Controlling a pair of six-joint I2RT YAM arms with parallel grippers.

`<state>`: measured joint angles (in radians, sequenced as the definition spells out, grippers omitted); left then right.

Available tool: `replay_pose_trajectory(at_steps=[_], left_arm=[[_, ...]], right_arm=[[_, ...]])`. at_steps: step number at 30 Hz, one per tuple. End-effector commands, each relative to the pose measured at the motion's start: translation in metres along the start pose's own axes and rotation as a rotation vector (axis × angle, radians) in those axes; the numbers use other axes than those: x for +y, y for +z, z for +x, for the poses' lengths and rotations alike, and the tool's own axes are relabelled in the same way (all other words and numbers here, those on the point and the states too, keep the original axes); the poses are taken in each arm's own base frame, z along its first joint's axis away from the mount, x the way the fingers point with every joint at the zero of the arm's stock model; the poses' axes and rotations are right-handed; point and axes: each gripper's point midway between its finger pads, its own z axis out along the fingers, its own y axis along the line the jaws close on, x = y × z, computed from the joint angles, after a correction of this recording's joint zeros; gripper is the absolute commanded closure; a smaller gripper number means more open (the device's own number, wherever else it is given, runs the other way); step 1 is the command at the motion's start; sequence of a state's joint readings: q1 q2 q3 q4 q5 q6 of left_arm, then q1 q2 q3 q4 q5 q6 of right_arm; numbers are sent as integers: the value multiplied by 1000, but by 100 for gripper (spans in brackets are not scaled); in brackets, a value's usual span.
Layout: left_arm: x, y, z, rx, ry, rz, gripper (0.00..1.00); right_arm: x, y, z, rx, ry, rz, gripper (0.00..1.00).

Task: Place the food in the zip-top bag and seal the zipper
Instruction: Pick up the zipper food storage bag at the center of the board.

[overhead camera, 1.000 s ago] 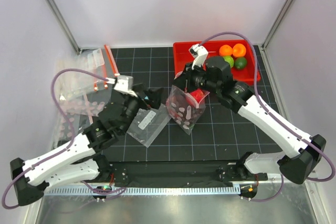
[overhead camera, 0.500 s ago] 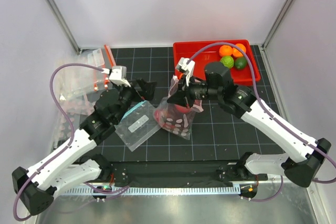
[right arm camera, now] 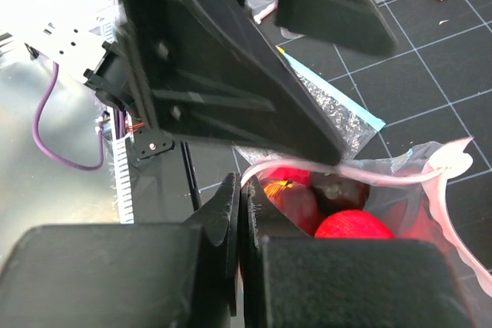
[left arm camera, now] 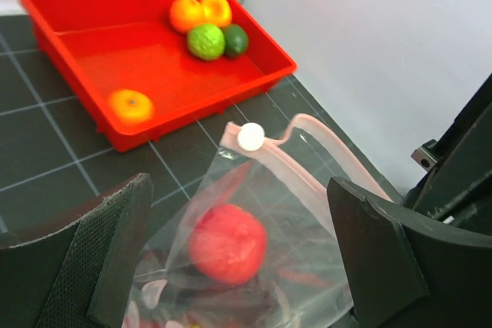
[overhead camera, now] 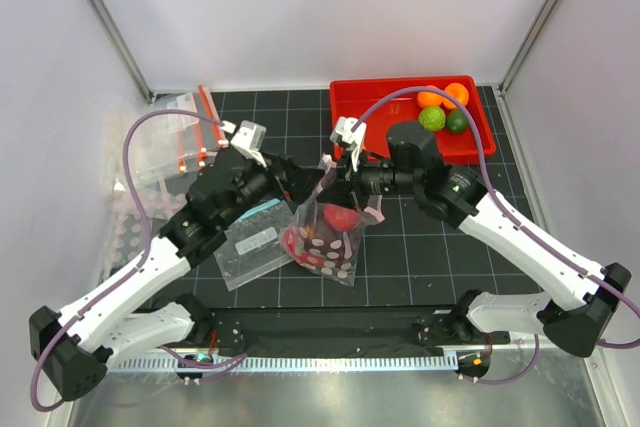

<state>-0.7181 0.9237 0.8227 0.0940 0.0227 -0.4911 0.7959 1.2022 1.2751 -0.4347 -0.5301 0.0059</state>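
Sealing: right gripper (right arm camera: 240, 193) jaws pinched reddish zipper strip (left arm camera: 286, 168) of dotted clear plastic bag (overhead camera: 325, 247); left gripper (left arm camera: 246, 255) jaws, open, likely needed strip's free end.

Black gridded table (overhead camera: 400, 277), plain white walls (overhead camera: 320, 17).

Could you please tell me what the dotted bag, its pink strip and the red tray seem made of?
The dotted bag looks like thin, glossy clear plastic film: the red fruit shows through it. The pink strip seems flexible plastic: it curves. The red tray is probably rigid moulded plastic, with smooth, faintly shiny walls.
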Motion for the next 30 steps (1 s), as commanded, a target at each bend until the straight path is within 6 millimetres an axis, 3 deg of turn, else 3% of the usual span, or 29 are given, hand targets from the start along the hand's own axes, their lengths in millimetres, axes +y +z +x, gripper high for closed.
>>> replay_pose_trajectory(at_steps=[1,5,7,8,17,19,22,25,26,30], left_arm=[[-24,11,-4,37,-21,113,0],[-31,22,8,98,-28,157,1],[-34,23,11,121,-19,180,10],[-35,26,13,131,-17,182,23],[-32,26,14,142,0,170,97],[-28,25,11,128,4,145,100],[-17,21,5,96,5,77,97],[0,18,1,67,1,-18,48],[2,17,1,66,0,-31,26],[12,16,-1,63,17,-55,7]], right_arm=[[4,0,-18,-58,-63,-14,99],[7,1,-17,-55,-67,-21,99],[7,2,-17,-55,-67,-19,99],[7,1,-17,-55,-65,-18,99],[10,1,-17,-59,-74,-19,99],[9,0,-17,-60,-73,-14,99],[9,0,-17,-63,-76,-14,99],[10,-1,-17,-65,-78,-14,99],[10,-1,-17,-64,-77,-14,99],[13,-3,-17,-70,-84,-22,99]])
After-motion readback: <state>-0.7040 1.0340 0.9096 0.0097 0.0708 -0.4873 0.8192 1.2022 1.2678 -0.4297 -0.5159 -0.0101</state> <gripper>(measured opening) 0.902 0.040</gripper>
